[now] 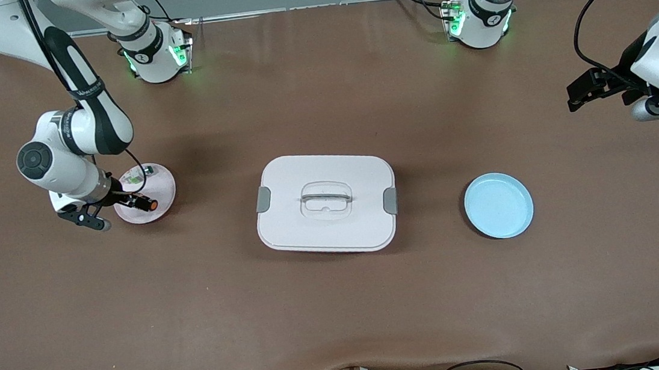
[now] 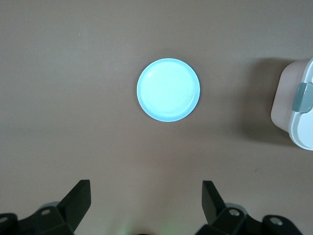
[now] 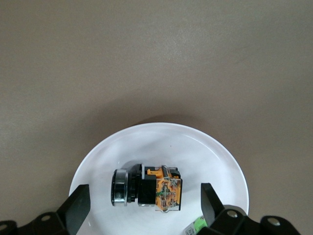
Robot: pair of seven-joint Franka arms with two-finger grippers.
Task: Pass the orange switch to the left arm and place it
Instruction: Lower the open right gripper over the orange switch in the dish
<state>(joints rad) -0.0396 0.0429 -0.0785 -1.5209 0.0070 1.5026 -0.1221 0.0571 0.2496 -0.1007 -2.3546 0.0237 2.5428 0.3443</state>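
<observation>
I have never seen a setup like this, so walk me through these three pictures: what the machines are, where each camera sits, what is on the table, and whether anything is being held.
These are two white robot arms bolted along one edge of a brown table. The wide picture comes from a high camera facing them. The other two come from cameras on each arm's wrist, looking down past its two black fingers.

The right gripper hangs open over a pale plate at the right arm's end of the table. On that plate lies the orange switch, with a small green and silver part beside it. The fingers straddle the switch but have not closed on it.

The left gripper, open and empty, waits above the table near a light blue plate, which has nothing on it.

Between the plates sits the box, white with grey latches.
</observation>
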